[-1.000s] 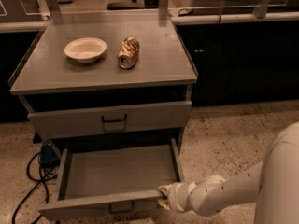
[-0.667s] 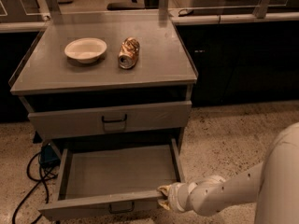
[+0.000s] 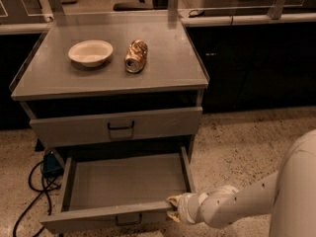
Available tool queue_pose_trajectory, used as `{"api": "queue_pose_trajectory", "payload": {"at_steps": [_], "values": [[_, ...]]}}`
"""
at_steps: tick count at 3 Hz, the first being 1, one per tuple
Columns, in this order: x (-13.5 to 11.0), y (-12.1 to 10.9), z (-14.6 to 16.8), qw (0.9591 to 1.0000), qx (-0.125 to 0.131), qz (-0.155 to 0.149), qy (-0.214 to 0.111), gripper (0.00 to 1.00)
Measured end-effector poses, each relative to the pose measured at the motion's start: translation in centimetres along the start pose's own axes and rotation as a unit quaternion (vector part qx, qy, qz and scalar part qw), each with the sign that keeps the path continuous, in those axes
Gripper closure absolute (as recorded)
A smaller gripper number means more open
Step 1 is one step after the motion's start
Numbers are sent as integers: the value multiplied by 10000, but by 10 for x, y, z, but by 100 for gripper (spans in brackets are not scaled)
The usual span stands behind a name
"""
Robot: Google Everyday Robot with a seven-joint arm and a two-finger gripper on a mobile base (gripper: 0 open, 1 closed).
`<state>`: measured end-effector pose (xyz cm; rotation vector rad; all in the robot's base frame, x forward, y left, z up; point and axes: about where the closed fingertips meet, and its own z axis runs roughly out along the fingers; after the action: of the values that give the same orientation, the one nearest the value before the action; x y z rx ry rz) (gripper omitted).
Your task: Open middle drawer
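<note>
The gripper (image 3: 174,210) sat at the right front corner of the middle drawer (image 3: 126,184). It had not moved in the last second. I could not tell if it was gripping. The drawer stayed pulled far out below the table's (image 3: 163,73) front edge, so the job looked done.

The middle drawer (image 3: 123,184) is standing pulled well out from the grey cabinet (image 3: 163,68), showing its bare inside, with a small black handle (image 3: 129,219) sitting at the centre of its front panel. The gripper (image 3: 174,205) is resting against the right end of that front panel, and the white arm (image 3: 232,204) is reaching in from the lower right. Above, the upper drawer (image 3: 74,130) is sitting almost closed. On top, a white bowl (image 3: 90,52) is sitting beside a can (image 3: 136,56) lying on its side. Black cables (image 3: 37,181) are trailing on the speckled floor (image 3: 237,147) at the left.
</note>
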<state>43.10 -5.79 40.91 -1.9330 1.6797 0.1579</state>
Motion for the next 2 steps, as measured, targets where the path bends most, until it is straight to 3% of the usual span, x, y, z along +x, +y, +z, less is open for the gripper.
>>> {"api": "queue_pose_trajectory", "payload": {"at_steps": [1, 2], "values": [[0, 0, 0, 10000, 0, 0, 0, 12], [0, 0, 0, 10000, 0, 0, 0, 0]]}}
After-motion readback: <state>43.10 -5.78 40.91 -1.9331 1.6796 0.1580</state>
